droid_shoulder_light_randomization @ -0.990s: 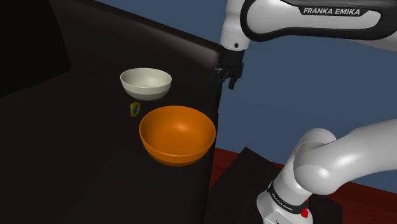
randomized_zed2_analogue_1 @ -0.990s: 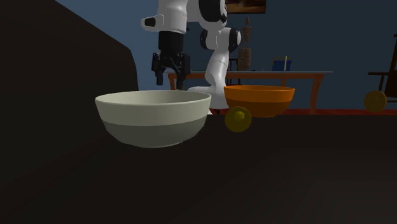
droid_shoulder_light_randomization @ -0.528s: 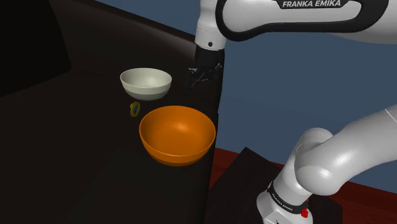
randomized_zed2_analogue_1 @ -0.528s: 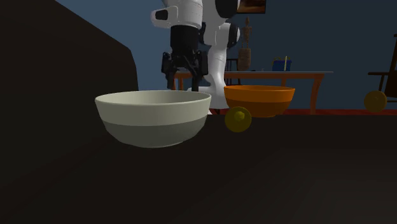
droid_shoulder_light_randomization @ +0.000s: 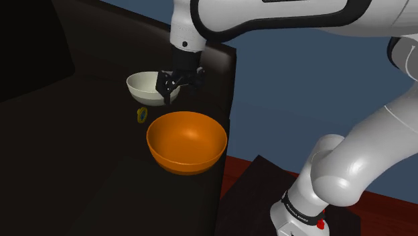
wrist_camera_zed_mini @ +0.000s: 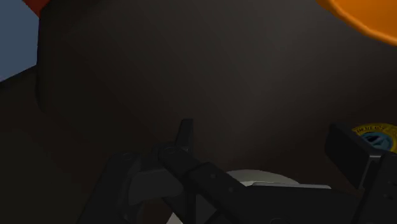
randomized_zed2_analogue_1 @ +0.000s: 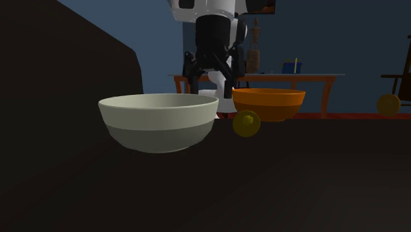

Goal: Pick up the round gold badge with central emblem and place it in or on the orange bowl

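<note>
The round gold badge (droid_shoulder_light_randomization: 141, 114) with a blue emblem lies on the dark table between the white bowl (droid_shoulder_light_randomization: 149, 85) and the orange bowl (droid_shoulder_light_randomization: 186, 139). In the second exterior view the badge (randomized_zed2_analogue_1: 246, 123) stands in front of the orange bowl (randomized_zed2_analogue_1: 268, 104), to the right of the white bowl (randomized_zed2_analogue_1: 158, 122). My gripper (droid_shoulder_light_randomization: 175, 90) hangs open and empty over the white bowl's rim on the side towards the table's edge, above and to the right of the badge in the shoulder view. Seen from the wrist, the badge (wrist_camera_zed_mini: 376, 135) peeks out beside one finger (wrist_camera_zed_mini: 348, 149), below the orange bowl (wrist_camera_zed_mini: 369, 19).
The dark table (droid_shoulder_light_randomization: 80, 167) ends at an edge (droid_shoulder_light_randomization: 226, 127) just right of both bowls in the shoulder view, with the red floor below. A wooden table (randomized_zed2_analogue_1: 316, 79) and a gold ball (randomized_zed2_analogue_1: 388, 104) stand far behind in the second exterior view.
The arm has swung left in the shoulder view, from beyond the table's edge to over the white bowl, and come lower. Bowls and badge have not moved.
</note>
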Available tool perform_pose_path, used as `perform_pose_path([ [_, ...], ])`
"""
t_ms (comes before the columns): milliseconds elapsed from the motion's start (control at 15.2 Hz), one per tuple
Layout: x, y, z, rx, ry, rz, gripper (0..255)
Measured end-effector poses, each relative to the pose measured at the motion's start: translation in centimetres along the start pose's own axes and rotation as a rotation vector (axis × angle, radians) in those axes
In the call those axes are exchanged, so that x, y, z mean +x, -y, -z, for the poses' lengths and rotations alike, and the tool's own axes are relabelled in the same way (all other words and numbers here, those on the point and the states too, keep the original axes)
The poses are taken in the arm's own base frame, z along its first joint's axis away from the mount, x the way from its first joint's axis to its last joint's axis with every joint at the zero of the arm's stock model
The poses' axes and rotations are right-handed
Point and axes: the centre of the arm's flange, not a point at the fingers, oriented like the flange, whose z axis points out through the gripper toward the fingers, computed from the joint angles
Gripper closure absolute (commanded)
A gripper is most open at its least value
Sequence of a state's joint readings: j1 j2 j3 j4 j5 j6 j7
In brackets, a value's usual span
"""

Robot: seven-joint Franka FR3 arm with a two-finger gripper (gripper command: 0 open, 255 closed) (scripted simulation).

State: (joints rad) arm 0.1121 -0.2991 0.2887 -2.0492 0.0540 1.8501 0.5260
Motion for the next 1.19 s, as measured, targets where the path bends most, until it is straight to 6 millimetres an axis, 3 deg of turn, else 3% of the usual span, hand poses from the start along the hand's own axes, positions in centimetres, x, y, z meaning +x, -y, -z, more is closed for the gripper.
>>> perform_pose_path([
  [528,3.2,8.5,-0.4,0.050,-0.029,0.002,0],
  [990,3.4,9.4,-3.5,0.053,-0.030,0.001,0],
  [1188,3.4,9.5,-3.9,0.053,-0.030,0.001,0],
])
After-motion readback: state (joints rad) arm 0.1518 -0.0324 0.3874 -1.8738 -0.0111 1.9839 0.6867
